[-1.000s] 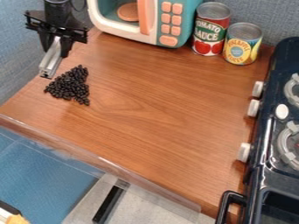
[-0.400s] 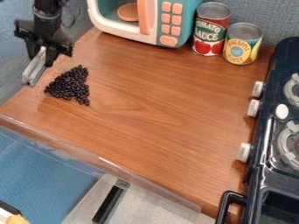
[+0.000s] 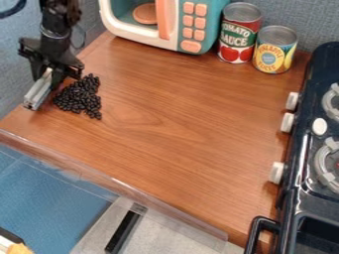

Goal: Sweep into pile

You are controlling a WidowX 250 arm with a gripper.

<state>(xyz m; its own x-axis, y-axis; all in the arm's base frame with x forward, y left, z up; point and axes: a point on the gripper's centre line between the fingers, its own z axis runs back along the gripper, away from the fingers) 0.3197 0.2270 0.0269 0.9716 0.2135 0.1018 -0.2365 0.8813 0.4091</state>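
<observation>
At the upper left, the black gripper point(image 3: 47, 75) hangs low at the counter's left edge, its fingers shut on a silver-grey bar-shaped tool point(image 3: 38, 91). The tool slants down to the left, just left of the pile of small black beans point(image 3: 79, 96). The beans lie closely grouped on the brown wooden counter point(image 3: 172, 114), in a roughly triangular patch with a few at its lower tip. The gripper's right side is close to the beans' upper left edge; I cannot tell whether it touches them.
A toy microwave point(image 3: 192, 25) stands at the back, with a red can point(image 3: 239, 33) and a yellow can point(image 3: 275, 50) to its right. A dark toy stove point(image 3: 308, 149) lines the right side. A clear raised strip point(image 3: 119, 183) runs along the front edge.
The gripper and tool have moved left, then down toward the counter beside the beans. The beans' visible left edge has shifted slightly; the rest of the pile looks the same.
</observation>
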